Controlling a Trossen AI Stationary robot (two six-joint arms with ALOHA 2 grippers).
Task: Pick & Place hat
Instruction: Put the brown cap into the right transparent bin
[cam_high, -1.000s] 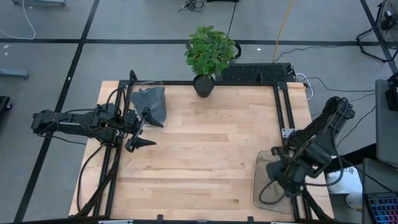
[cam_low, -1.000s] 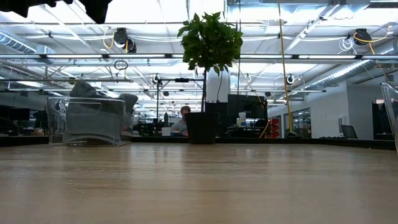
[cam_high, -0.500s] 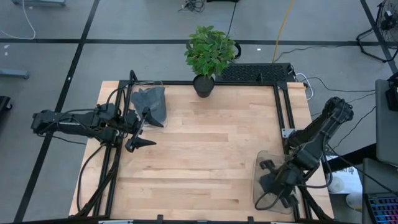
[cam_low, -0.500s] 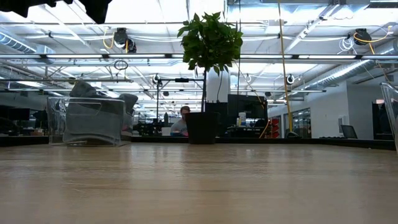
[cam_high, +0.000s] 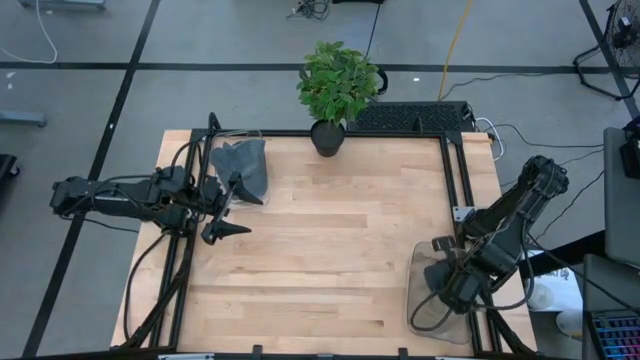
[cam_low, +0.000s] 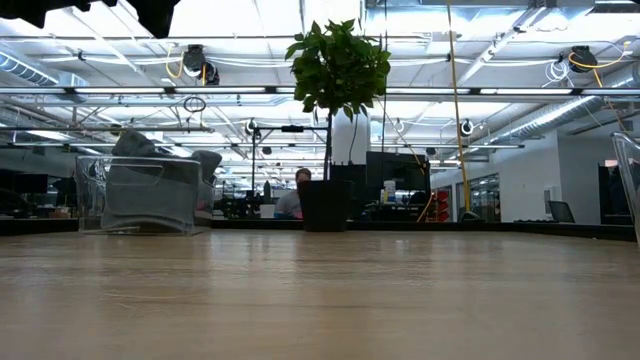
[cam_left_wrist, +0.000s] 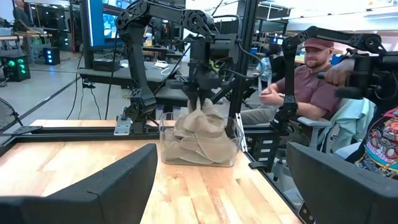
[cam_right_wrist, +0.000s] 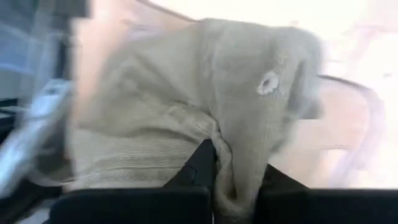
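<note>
**Right gripper pinching a hat in the near-corner bin**

The right gripper (cam_right_wrist: 214, 165) is clamped on a fold of the tan hat (cam_right_wrist: 205, 106), inside the clear bin (cam_high: 415, 290) well away from the potted plant (cam_high: 337, 85). The left gripper (cam_high: 235, 205) hangs with jaws spread wide beside the other clear bin (cam_high: 240, 165), nearer the plant. The pinch looks thin: on lifting, the fabric could slip free or snag the bin's wall and drag it.

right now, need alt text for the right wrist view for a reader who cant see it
A beige hat fills the view, its fabric pinched in the shut right tool. A small eyelet shows on the crown, and a clear bin wall curves behind it.
</note>
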